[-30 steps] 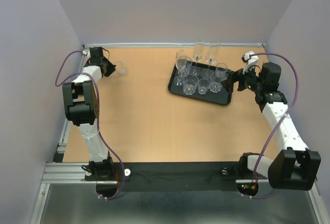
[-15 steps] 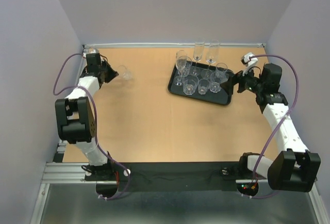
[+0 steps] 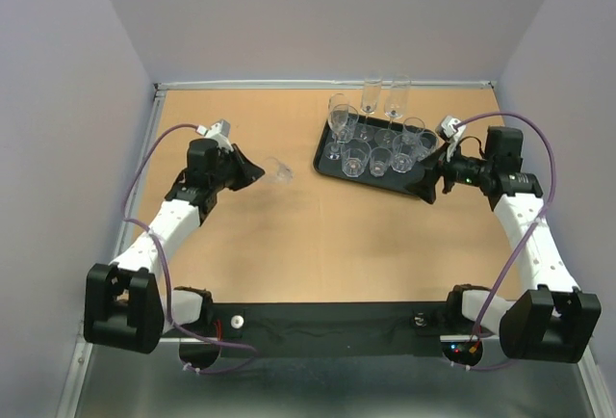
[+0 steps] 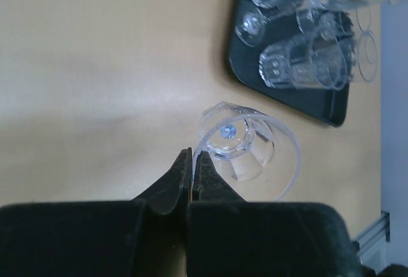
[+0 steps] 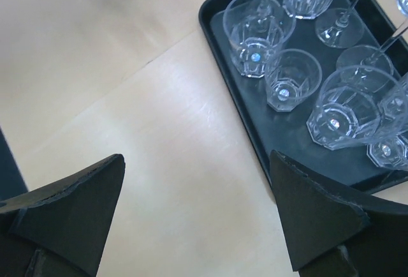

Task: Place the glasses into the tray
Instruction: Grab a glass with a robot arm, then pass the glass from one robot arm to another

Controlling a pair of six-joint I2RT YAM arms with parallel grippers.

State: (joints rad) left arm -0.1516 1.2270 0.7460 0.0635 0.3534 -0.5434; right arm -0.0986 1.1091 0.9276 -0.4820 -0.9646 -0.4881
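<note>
My left gripper is shut on the rim of a small clear tumbler, which hangs tilted above the table, left of the tray. In the left wrist view the fingertips pinch the tumbler's wall, with its mouth toward the camera. The black tray lies at the back right and holds several glasses, both tumblers and stemmed ones. My right gripper stands open at the tray's near right corner, empty. Its wrist view shows the tray and glasses ahead of the gripper.
Two tall flutes stand at the tray's far edge, close to the back wall; I cannot tell whether they are inside it. Walls close in the table on the left, back and right. The right arm's cable loops above it.
The left arm has swung from the far left corner toward the middle, carrying the tumbler with it. The right gripper has shifted slightly nearer along the tray's right end, still open.
</note>
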